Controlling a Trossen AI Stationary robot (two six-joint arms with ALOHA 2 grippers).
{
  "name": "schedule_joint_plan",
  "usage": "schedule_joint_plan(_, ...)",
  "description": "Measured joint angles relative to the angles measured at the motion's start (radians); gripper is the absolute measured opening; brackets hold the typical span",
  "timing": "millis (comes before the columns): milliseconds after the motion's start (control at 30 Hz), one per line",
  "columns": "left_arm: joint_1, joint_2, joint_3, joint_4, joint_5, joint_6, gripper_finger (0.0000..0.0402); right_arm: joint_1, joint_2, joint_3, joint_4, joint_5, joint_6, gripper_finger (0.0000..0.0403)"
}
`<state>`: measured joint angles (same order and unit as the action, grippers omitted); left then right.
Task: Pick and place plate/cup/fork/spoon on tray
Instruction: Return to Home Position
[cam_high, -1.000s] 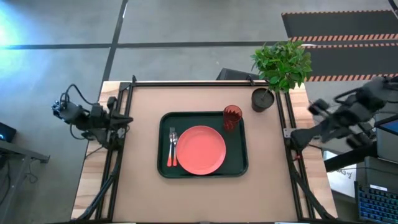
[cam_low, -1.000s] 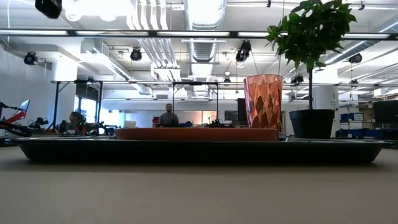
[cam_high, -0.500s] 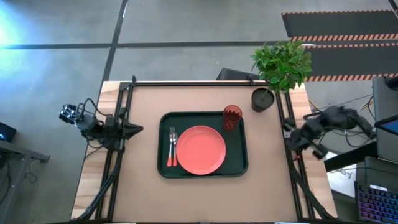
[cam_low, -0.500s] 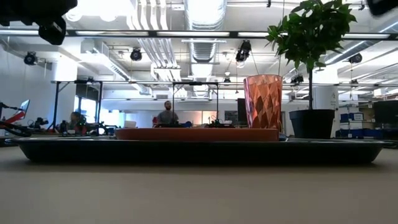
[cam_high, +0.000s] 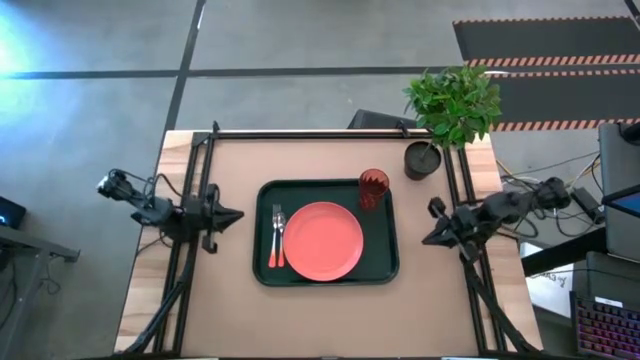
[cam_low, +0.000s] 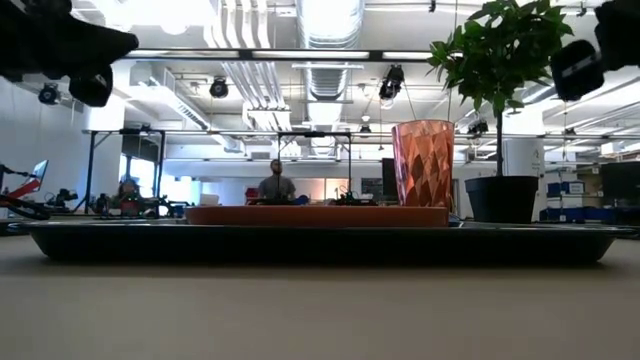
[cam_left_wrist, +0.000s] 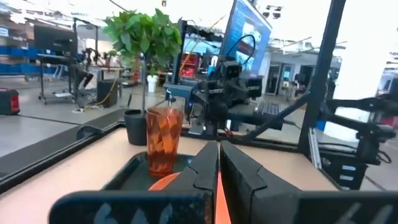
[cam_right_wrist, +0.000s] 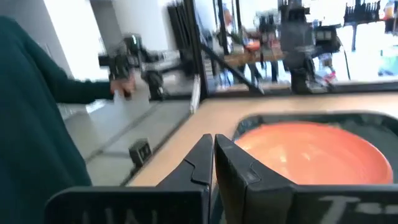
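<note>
The dark green tray (cam_high: 385, 262) lies in the middle of the table. On it rest the coral-orange plate (cam_high: 325, 240), the red ribbed cup (cam_high: 373, 187) upright at its far right corner, and the fork (cam_high: 278, 225) and spoon (cam_high: 272, 250) side by side at its left. My left gripper (cam_high: 238, 214) hovers shut at the table's left side, pointing at the tray. My right gripper (cam_high: 426, 239) hovers shut at the table's right side, pointing at the tray. Both are empty. The cup (cam_left_wrist: 163, 140) and the plate (cam_right_wrist: 311, 152) also show in the wrist views.
A potted green plant (cam_high: 450, 105) in a dark pot (cam_high: 421, 160) stands at the table's far right, next to the tray's corner. Black frame rails (cam_high: 190, 250) run along the table's left and right sides. People show in the room beyond (cam_low: 276, 184).
Both arms have come down at the table's sides: my left gripper has gone toward the tray from the left, my right gripper toward the tray from the right. The tray and the things on it have not moved.
</note>
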<state>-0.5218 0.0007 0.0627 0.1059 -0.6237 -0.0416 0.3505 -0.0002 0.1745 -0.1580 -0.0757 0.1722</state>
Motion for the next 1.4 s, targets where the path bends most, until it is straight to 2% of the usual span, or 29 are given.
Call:
schedule_joint_plan(67, 0.001, 0.0, -0.05, 0.051, -0.002, 0.003, 0.0, 0.0, 0.0, -0.051, 0.08, 0.002, 0.008, 0.0009)
schedule_joint_plan(233, 0.003, 0.005, -0.053, 0.051, 0.007, -0.001, 0.0, -0.002, 0.0, -0.16, 0.184, 0.002, 0.007, 0.0009)
schedule_joint_plan(333, 0.003, 0.004, -0.054, 0.04, 0.01, 0.004, 0.0, -0.004, 0.001, -0.161, 0.179, 0.024, 0.008, 0.0009)
schedule_joint_plan(733, 0.003, 0.041, -0.056, -0.03, 0.017, 0.03, 0.0, -0.007, 0.003, -0.159, 0.157, 0.062, -0.198, 0.0009)
schedule_joint_plan(800, 0.004, 0.044, -0.056, -0.031, 0.085, 0.047, 0.0, -0.007, 0.003, -0.159, 0.155, 0.065, -0.206, 0.0009)
schedule_joint_plan(967, 0.003, 0.024, -0.056, -0.056, 0.394, 0.023, 0.0, -0.007, 0.002, -0.158, 0.157, 0.022, -0.159, 0.0009)
schedule_joint_plan(1067, 0.004, 0.034, -0.057, -0.066, 0.454, -0.017, 0.0, -0.007, 0.004, -0.158, 0.16, -0.001, -0.155, 0.0009)
schedule_joint_plan(1167, 0.007, 0.069, -0.057, -0.068, 0.452, 0.023, 0.0, -0.007, 0.005, -0.157, 0.159, 0.0, -0.191, 0.0009)
schedule_joint_plan(1300, 0.036, 0.079, -0.057, -0.052, 0.363, 0.078, 0.0, -0.007, 0.001, -0.157, 0.159, 0.0, -0.19, 0.0009)
schedule_joint_plan(1400, 0.079, 0.055, -0.058, -0.044, 0.337, 0.108, 0.0, -0.015, 0.001, -0.157, 0.161, -0.002, -0.164, 0.0009)
